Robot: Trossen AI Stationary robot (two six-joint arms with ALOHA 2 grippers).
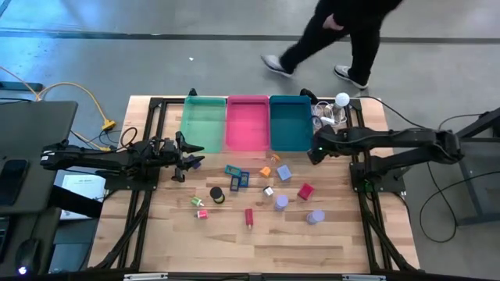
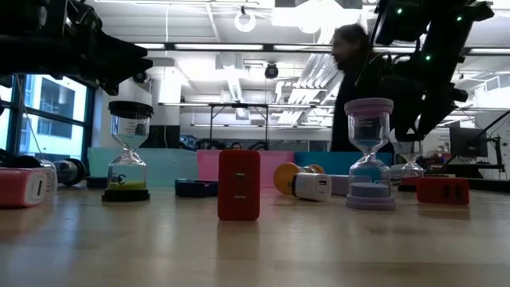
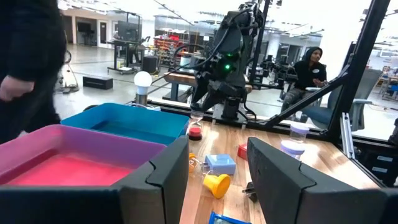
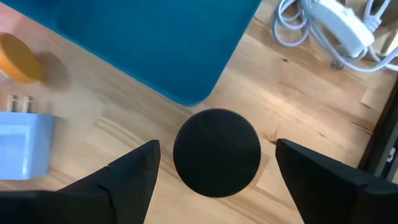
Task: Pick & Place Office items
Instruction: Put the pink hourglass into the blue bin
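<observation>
**Office items scattered below three trays**

Office items (image 1: 266,191), including hourglass timers, red blocks and plugs, lie mid-table at 6 o'clock from the pink tray (image 1: 247,121). The right gripper (image 4: 214,163), fingers apart, hovers over a black-capped timer (image 4: 216,152); the left gripper (image 3: 217,180) is open. A person (image 1: 336,35) crosses the concrete floor.

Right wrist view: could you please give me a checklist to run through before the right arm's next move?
1. Right pincer open: ok.
2. Black round object centred between its fingers: ok.
3. Pincer low enough to close on it: cannot tell.
4. Clearance from the teal tray corner: cannot tell; it looks close.
5. Left pincer out of the way, near the green tray: ok.
</observation>
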